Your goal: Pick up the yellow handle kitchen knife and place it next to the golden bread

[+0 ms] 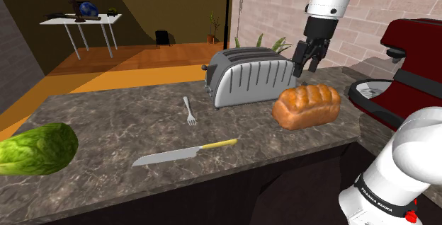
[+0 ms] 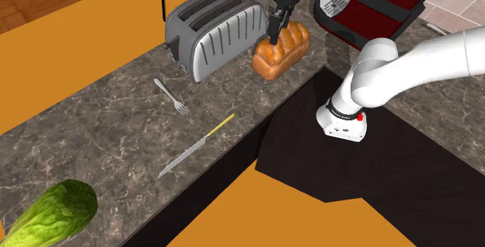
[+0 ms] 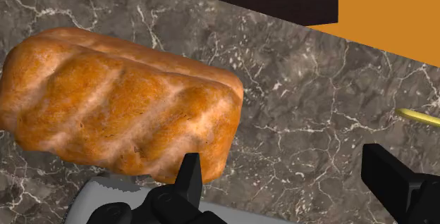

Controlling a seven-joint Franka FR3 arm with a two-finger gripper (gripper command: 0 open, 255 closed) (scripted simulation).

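Observation:
The yellow-handled kitchen knife (image 1: 185, 152) (image 2: 196, 145) lies flat near the counter's front edge, its steel blade pointing toward the shoulder view's left. The tip of its yellow handle (image 3: 420, 117) shows beyond one finger. The golden-brown bread loaf (image 1: 307, 105) (image 2: 280, 48) (image 3: 120, 110) rests on the dark marble counter beside the toaster. My black gripper (image 1: 306, 65) (image 2: 273, 33) (image 3: 285, 180) hangs open and empty in the air above the gap between toaster and loaf, far from the knife.
A silver toaster (image 1: 248, 77) (image 2: 213, 30) stands behind the loaf, with a fork (image 1: 189, 110) (image 2: 171, 96) lying in front of it. A green leafy vegetable (image 1: 35, 149) (image 2: 53, 215) sits at the counter's far end. A red coffee machine (image 1: 405, 68) (image 2: 382, 8) stands by the arm.

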